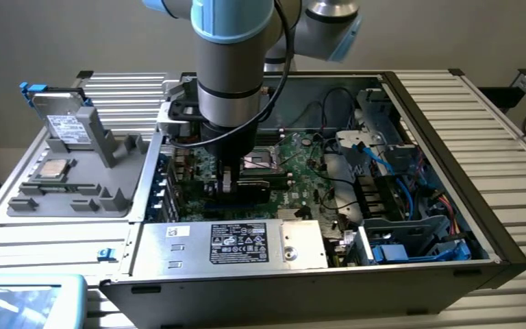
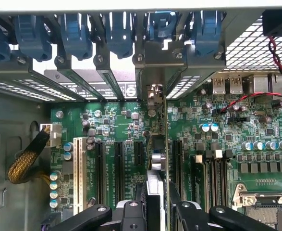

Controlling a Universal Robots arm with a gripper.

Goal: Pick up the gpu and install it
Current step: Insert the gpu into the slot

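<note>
The gpu [image 2: 156, 163] shows edge-on in the wrist view as a thin upright card with a silver strip. My gripper [image 2: 156, 214] is shut on it, one black finger on each face. The card stands over the green motherboard [image 2: 116, 125], between two black expansion slots [image 2: 138, 154]. Its metal end bracket [image 2: 153, 92] reaches the case's rear slot openings. How deep it sits in a slot I cannot tell. In the exterior view my gripper [image 1: 228, 179] is down inside the open computer case [image 1: 482, 226], with the gpu [image 1: 229, 185] a dark card reaching out past the fingers.
Blue slot latches [image 2: 78, 33] line the rear wall. A braided cable [image 2: 28, 161] lies beside the board, and memory slots [image 2: 213, 173] and a processor socket [image 2: 263, 204] are close by. The power supply [image 1: 235, 243] sits along the case's near side in the exterior view. A grey tray [image 1: 62, 185] holds a hard drive [image 1: 65, 127].
</note>
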